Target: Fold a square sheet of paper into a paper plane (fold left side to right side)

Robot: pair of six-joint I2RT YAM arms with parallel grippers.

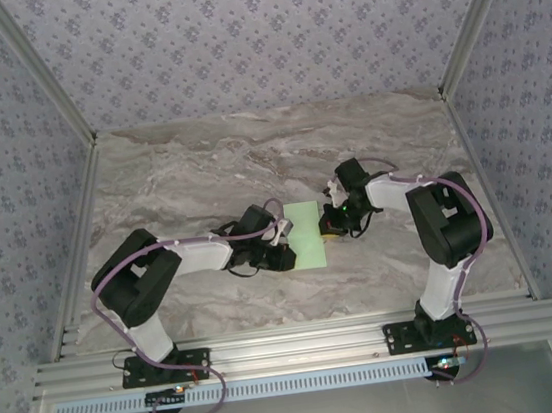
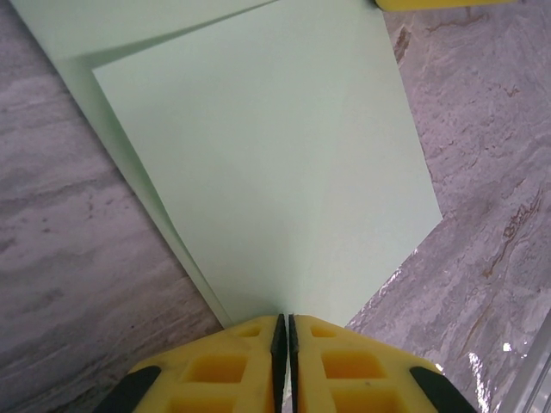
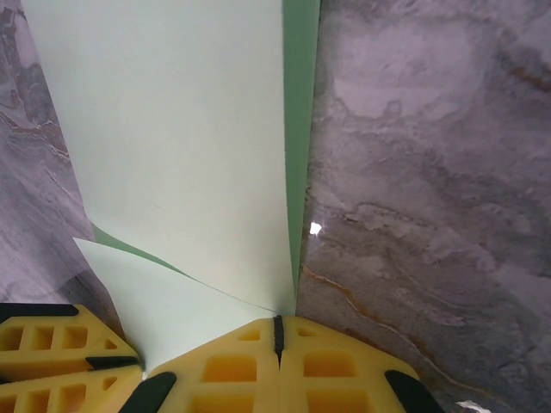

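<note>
The square sheet of paper (image 1: pixel 306 233), pale green and doubled over with its upper layer slightly askew on the lower, lay between the two pincers on the marble table (image 1: pixel 201 170). The left pincer (image 2: pixel 284 322) was slightly open on the sheet's nearest corner, and the paper fanned away ahead of its yellow fingers. The right pincer (image 3: pixel 277 325) was fully closed with the paper's layers meeting at its seam, apparently pinched there, and the left pincer's fingers sat just to its left.
</note>
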